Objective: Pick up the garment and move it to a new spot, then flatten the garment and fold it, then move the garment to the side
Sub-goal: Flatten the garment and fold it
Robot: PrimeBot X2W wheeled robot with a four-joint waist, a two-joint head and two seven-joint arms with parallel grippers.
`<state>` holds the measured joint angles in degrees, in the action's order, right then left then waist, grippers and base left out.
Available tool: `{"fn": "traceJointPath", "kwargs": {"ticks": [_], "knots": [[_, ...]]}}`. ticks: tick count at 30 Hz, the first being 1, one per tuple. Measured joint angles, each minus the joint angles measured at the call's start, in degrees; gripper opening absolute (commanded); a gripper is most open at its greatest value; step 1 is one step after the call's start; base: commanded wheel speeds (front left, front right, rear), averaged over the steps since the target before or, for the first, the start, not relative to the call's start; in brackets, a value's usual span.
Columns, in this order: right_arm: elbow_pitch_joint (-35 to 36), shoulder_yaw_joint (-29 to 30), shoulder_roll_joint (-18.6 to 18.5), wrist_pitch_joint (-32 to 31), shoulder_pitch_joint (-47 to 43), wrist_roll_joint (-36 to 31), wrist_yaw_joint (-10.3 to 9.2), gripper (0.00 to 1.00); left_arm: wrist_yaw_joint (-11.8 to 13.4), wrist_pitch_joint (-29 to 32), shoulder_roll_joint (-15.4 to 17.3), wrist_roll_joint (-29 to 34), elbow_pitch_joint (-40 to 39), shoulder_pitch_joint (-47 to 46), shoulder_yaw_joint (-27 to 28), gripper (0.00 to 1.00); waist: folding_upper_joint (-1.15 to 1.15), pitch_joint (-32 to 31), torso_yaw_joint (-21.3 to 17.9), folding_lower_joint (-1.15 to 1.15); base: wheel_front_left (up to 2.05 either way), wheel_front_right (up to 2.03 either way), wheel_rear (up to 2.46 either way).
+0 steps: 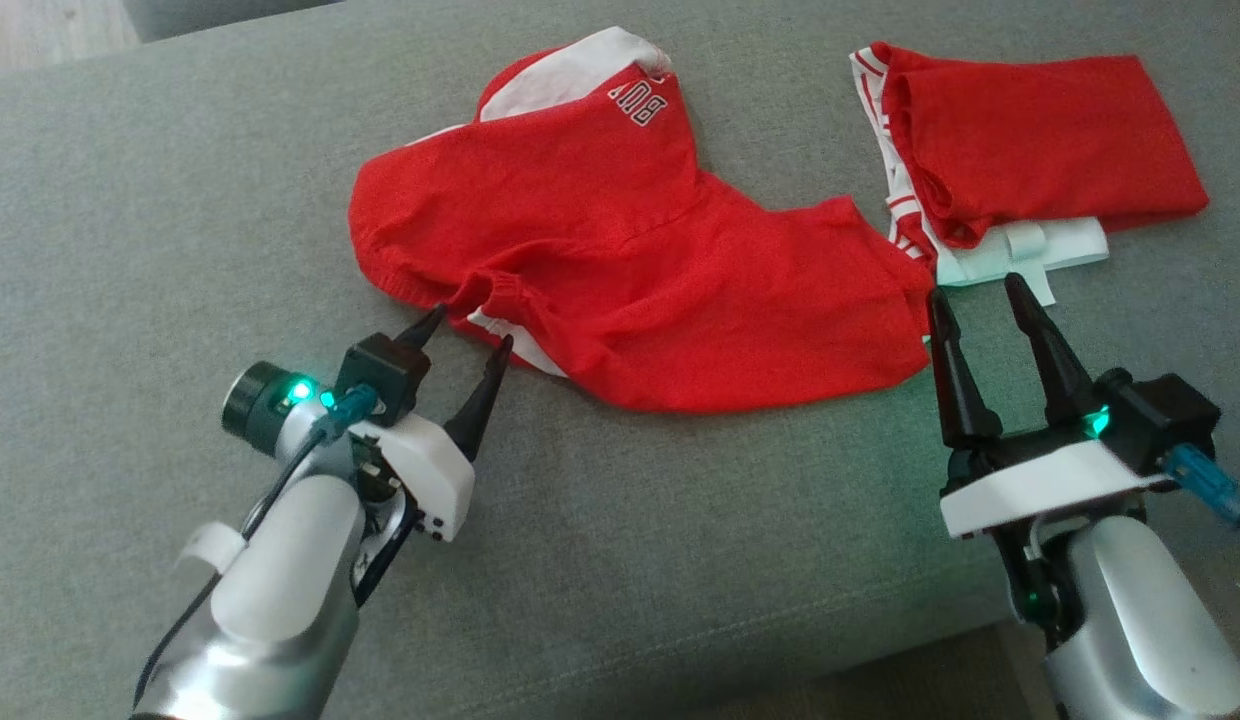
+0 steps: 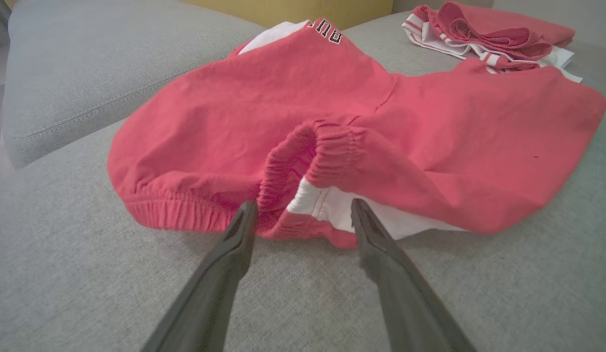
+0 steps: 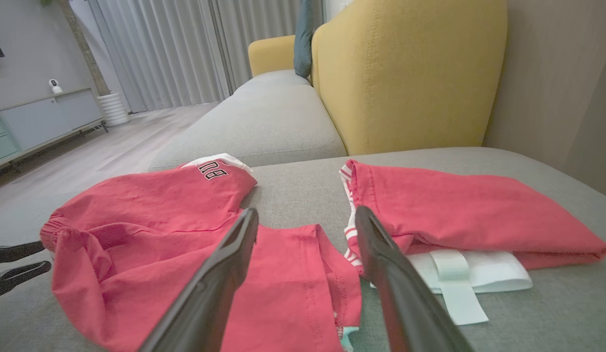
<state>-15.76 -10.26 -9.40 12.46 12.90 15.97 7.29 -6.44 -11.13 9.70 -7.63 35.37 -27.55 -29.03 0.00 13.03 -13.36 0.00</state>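
Note:
The garment [image 1: 630, 250] is a pair of red shorts with white panels and black lettering, lying rumpled on the grey sofa cushion [image 1: 180, 200]. My left gripper [image 1: 470, 332] is open at its near left edge. In the left wrist view the garment [image 2: 332, 112] shows a bunched elastic waistband, and my left gripper [image 2: 303, 205] has a fingertip on each side of that bunch and the white lining. My right gripper [image 1: 977, 288] is open at the garment's right leg hem. In the right wrist view my right gripper [image 3: 308, 211] hovers over the edge of the garment [image 3: 151, 220].
A second red garment [image 1: 1040, 130], folded, lies at the far right on a white folded cloth [image 1: 1040, 250], close to my right fingertips. A yellow backrest [image 3: 405, 73] rises behind the cushion. The cushion's front edge runs just below my right wrist.

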Motion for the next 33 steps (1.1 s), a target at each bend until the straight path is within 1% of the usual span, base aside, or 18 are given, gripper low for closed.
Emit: {"fn": "traceJointPath", "kwargs": {"ticks": [5, 11, 22, 23, 24, 25, 33], "knots": [[0.7, 1.0, 1.4, -0.7, -0.9, 0.0, 0.00, 1.00, -0.1, -0.6, 0.2, 0.0, 2.2, -1.4, -0.5, 1.00, 0.00, 0.7, -0.6, 0.00, 0.00, 0.00, 0.00], [1.2, 2.1, 1.5, -1.0, -0.8, -1.0, 0.00, 1.00, -0.5, -1.5, 0.1, 0.0, 5.7, -3.4, -2.2, 1.00, 0.00, 1.4, -0.9, 0.00, 0.00, 0.00, 0.00], [0.9, 3.4, 2.0, -1.9, -0.9, -2.1, 0.00, 1.00, -0.6, -2.7, -0.2, -0.6, 7.5, -5.1, -2.9, 1.00, 0.00, 1.2, -0.5, 0.00, 0.00, 0.00, 0.00], [0.8, 3.5, 2.0, -1.9, -0.9, -2.4, 0.00, 1.00, -0.6, -2.7, -0.3, -0.6, 7.6, -5.1, -3.1, 0.47, 0.00, 1.1, -0.4, 0.00, 0.00, 0.00, 0.00], [0.8, 3.5, 2.1, -2.0, -0.9, -2.4, 0.00, 1.00, -0.6, -2.7, -0.4, -0.6, 7.7, -5.1, -3.3, 0.22, 0.00, 1.1, -0.3, 0.00, 0.00, 0.00, 0.00], [0.7, 3.6, 2.1, -2.2, -0.9, -2.4, 0.00, 1.00, -0.6, -2.7, -0.5, -0.7, 7.8, -5.1, -3.5, 0.00, 0.00, 1.1, -0.3, 0.00, 0.00, 0.00, 0.00], [-0.7, 5.3, 2.1, -4.0, -0.9, -4.4, 0.00, 1.00, -0.7, -3.1, -0.7, -1.8, 7.4, -5.6, -4.1, 0.00, 0.00, 1.0, 0.1, 0.00, 0.00, 0.00, 0.00]]}}
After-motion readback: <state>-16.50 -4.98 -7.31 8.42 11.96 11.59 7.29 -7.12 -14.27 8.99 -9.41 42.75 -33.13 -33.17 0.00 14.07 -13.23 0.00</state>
